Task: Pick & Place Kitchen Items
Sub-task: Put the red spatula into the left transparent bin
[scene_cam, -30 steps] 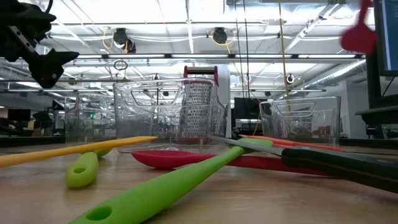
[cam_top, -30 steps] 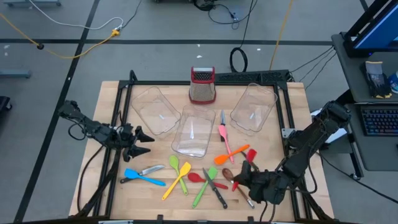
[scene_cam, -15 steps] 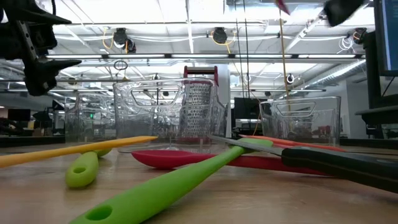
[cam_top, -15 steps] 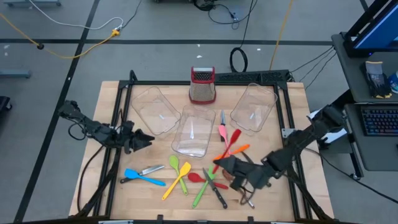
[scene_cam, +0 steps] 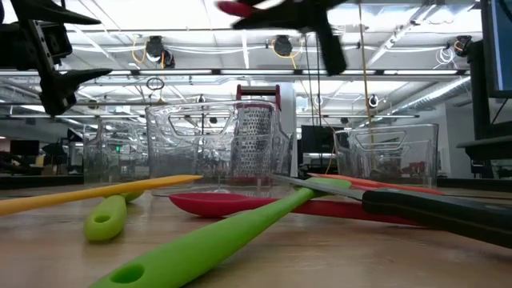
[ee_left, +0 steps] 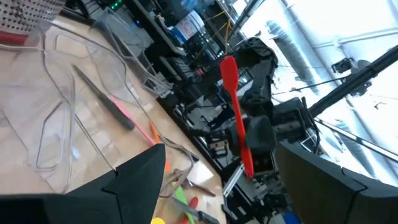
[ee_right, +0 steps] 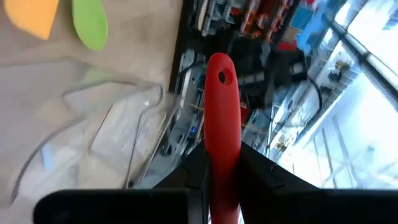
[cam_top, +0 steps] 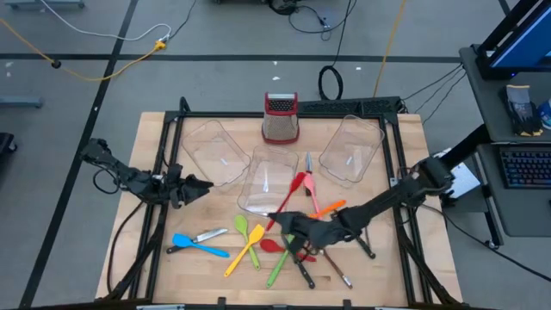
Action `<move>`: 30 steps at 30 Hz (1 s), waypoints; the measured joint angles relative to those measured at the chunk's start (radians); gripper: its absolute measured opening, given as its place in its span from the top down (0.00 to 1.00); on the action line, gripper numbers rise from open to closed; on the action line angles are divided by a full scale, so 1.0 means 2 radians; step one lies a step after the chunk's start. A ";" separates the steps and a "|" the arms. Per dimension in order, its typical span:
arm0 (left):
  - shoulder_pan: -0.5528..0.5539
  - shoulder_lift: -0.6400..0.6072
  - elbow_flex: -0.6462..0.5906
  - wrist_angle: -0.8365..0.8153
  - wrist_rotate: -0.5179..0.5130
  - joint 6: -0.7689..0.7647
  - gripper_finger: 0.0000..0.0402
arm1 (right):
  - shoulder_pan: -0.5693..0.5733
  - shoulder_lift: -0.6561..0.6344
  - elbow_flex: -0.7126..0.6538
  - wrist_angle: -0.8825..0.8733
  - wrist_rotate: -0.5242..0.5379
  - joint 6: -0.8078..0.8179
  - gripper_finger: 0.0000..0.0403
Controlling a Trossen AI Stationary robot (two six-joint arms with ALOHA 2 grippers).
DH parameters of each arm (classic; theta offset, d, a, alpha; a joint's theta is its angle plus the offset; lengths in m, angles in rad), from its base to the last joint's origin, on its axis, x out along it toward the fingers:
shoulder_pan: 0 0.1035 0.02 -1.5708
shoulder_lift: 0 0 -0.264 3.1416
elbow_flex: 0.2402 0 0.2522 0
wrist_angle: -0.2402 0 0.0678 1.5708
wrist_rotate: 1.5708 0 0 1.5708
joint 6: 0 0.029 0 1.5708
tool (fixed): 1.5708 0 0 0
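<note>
My right gripper (cam_top: pixel 284 217) is shut on a red utensil (cam_top: pixel 297 185), high over the table's middle by the near end of the middle clear bin (cam_top: pixel 267 181). My left gripper (cam_top: pixel 200 185) is open and empty, raised over the table's left side, with its fingers toward the red utensil (ee_left: pixel 235 112). On the near half of the table lie a blue spatula (cam_top: pixel 196 245), a yellow spatula (cam_top: pixel 245 250), green utensils (cam_top: pixel 280 258), a red spoon (cam_top: pixel 274 245), black-handled knives (cam_top: pixel 300 263), and a pink (cam_top: pixel 310 191) and an orange spatula (cam_top: pixel 325 209). My right gripper pinches the red utensil's handle (ee_right: pixel 222 155) between its two fingers. The fingers cross the handle at an angle. The handle's rounded end with a hole (ee_right: pixel 221 78) sticks out past the fingertips, toward the table's near side. The utensil is lifted clear; its other end is in plain view.
Three clear bins stand across the far half: left (cam_top: pixel 215 153), middle, and right (cam_top: pixel 351 151). A red-topped metal grater (cam_top: pixel 281 116) stands at the far edge. A black frame (cam_top: pixel 284 110) rims the table. A brown-handled utensil (cam_top: pixel 340 275) lies near the front right.
My right gripper has carried the red utensil from the near right of the table toward the left and a little toward the far edge. It has risen and turned, so the utensil now points toward the middle bin.
</note>
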 joint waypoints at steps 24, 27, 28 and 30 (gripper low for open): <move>0.016 0.346 0.160 0.133 0.039 0.022 0.23 | -0.033 0.090 0.123 -0.019 -0.142 -0.047 0.90; 0.031 0.402 0.199 0.132 0.073 0.022 0.23 | -0.032 0.090 0.123 -0.024 -0.141 -0.048 0.90; 0.036 0.420 0.211 0.132 0.085 0.022 0.23 | -0.032 0.090 0.123 -0.025 -0.141 -0.048 0.90; 0.048 0.456 0.232 0.131 0.103 0.019 0.23 | -0.032 0.090 0.123 -0.029 -0.141 -0.047 0.90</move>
